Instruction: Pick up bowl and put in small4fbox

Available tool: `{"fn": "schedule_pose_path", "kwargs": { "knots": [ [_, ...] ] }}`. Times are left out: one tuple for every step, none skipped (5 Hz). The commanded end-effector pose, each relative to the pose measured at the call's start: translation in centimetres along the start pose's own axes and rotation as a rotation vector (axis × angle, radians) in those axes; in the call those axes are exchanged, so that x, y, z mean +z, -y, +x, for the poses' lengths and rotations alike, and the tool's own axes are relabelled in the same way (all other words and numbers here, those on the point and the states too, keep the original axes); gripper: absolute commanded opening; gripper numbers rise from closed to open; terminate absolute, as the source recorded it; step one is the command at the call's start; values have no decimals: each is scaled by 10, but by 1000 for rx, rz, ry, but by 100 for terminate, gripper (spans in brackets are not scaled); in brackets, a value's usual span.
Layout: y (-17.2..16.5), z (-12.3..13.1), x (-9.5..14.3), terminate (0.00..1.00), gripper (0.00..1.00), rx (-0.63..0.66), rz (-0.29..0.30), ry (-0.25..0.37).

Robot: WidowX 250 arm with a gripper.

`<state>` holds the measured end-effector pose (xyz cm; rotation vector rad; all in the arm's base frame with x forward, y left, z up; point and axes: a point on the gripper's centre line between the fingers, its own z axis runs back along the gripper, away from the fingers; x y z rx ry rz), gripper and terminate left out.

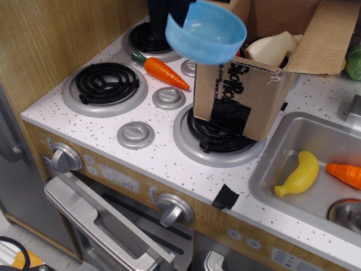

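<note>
The light-blue bowl [206, 32] hangs in the air at the top of the view, tilted, in front of the near-left corner of the small4fbox. The small4fbox [242, 96] is a brown cardboard box with open flaps, black lettering and a black tape patch, standing partly on the front right burner. Only a dark bit of my gripper [169, 10] shows at the top edge, at the bowl's left rim; it holds the bowl up, its fingers mostly cut off. A cream bottle [274, 48] lies inside the box.
An orange carrot [163, 71] lies between the burners. The front left burner [107, 82] is bare. The sink [316, 169] on the right holds a yellow banana [299, 174] and another carrot [345, 174]. A wooden wall stands on the left.
</note>
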<state>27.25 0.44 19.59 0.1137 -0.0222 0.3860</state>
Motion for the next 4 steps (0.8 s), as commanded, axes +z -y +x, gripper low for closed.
{"fn": "schedule_pose_path", "kwargs": {
  "knots": [
    [7,54,18,0,0,-31,-28,131],
    [7,73,9,0,0,14,-9,176],
    [20,90,3,0,0,80,-4,205],
    [31,98,-5,100,0,128,-63,223]
  ]
}}
